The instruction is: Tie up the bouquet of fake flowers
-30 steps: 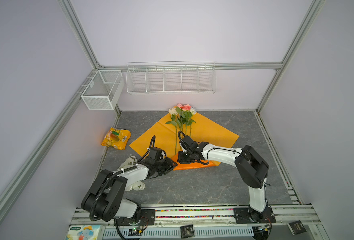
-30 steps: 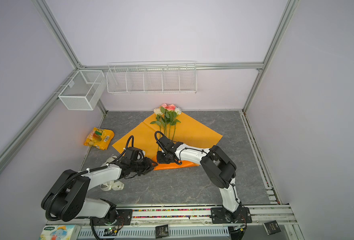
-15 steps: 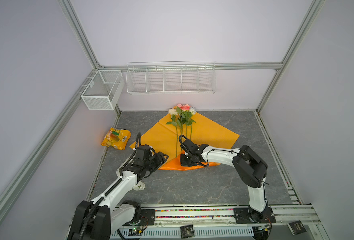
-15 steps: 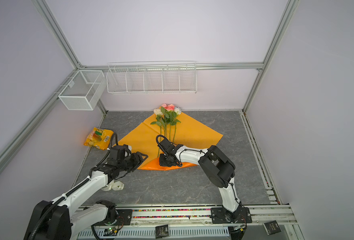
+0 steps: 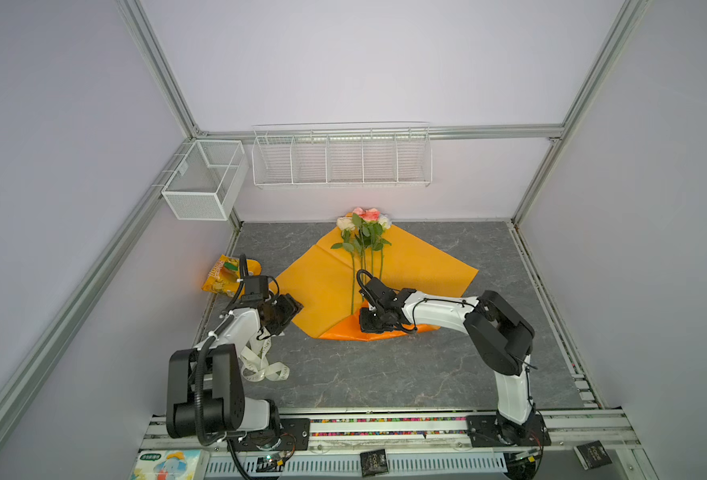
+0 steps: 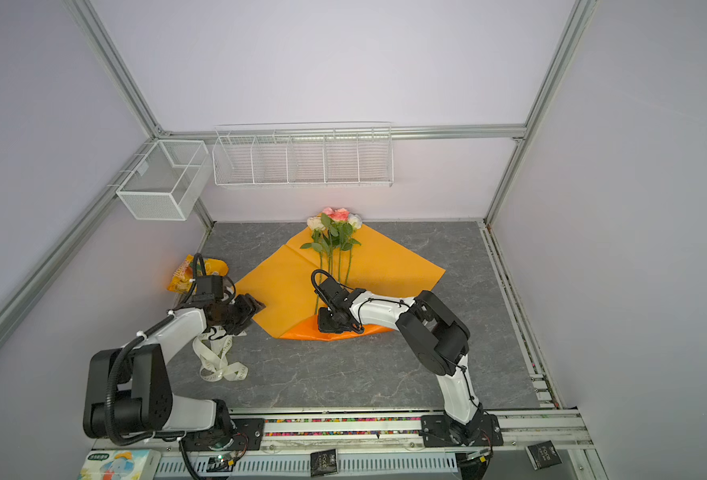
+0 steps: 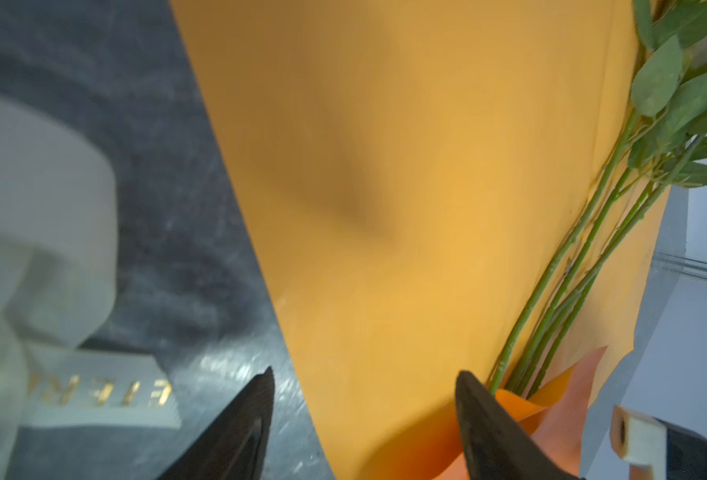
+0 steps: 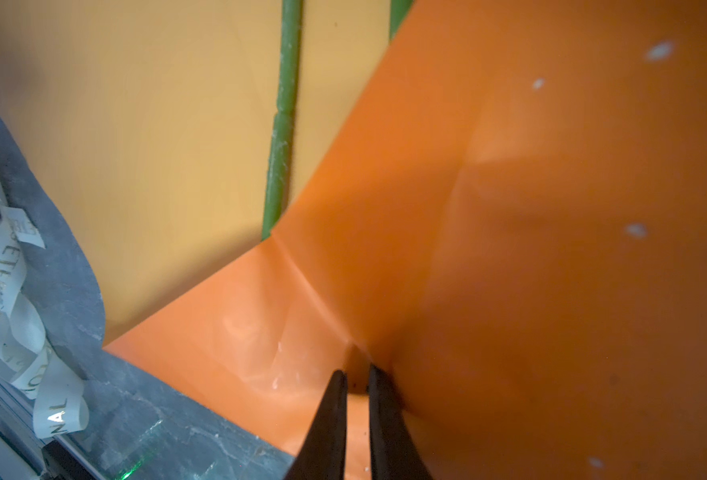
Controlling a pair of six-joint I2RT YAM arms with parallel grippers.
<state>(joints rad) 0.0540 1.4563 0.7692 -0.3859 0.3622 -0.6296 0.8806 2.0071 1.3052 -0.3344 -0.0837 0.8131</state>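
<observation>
At centre frame, bouquet point(image 5: 362, 249) stems run top-to-bottom; right end effector point(image 5: 368, 326) pinches paper point(image 5: 418, 266) at their base, left end effector point(image 5: 295, 308) gapes lower-left.

bouquet of fake flowers point(image 5: 363, 237): one
orange paper point(image 5: 420, 266): one sheet
ribbon point(image 5: 261, 369): one
snack bag point(image 5: 222, 279): one
wire baskets point(image 5: 202, 185) point(image 5: 341, 160): two (you see both wall-hung)
</observation>
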